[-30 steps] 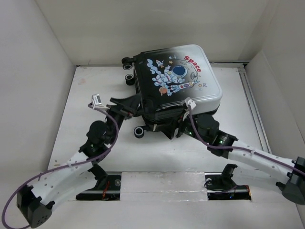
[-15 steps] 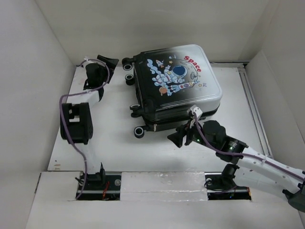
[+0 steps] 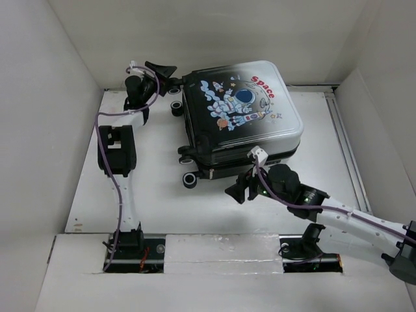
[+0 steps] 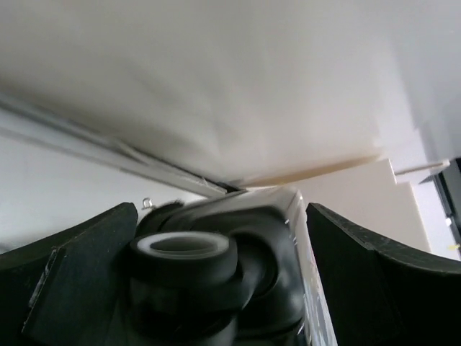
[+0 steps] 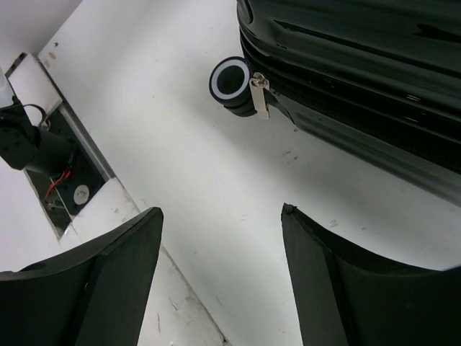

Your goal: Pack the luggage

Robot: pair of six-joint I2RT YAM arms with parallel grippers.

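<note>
The luggage (image 3: 240, 114) is lying flat on the table (image 3: 156, 201) with its printed shell facing up and the lid down on the base. Its caster wheels are pointing off its left side. The left hand (image 3: 166, 69) is reaching to the luggage's far-left corner. Its wrist view is showing the fingers spread wide on either side of a caster wheel (image 4: 184, 249), and nothing is being held. That placement is reading as a brace: the wheel end is the part that rolls, so bracketing it would be stopping the case from sliding while the other arm works.

The right hand (image 3: 238, 188) is hovering just off the luggage's near edge, close to the near-left corner, with its fingers also wide apart and empty. Its camera is looking at the zipper pull (image 5: 259, 96) hanging beside the near wheel (image 5: 232, 81), with the zip track running along the luggage's dark side.

I am judging that the filling is done, though the contents are hidden, and that working the zip is the step in hand. The right hand seems to be lining up to take the pull between its fingers. The pull is thin and dangling, so the pinch is needing to be narrow and square, or the pull will be slipping aside.
</note>
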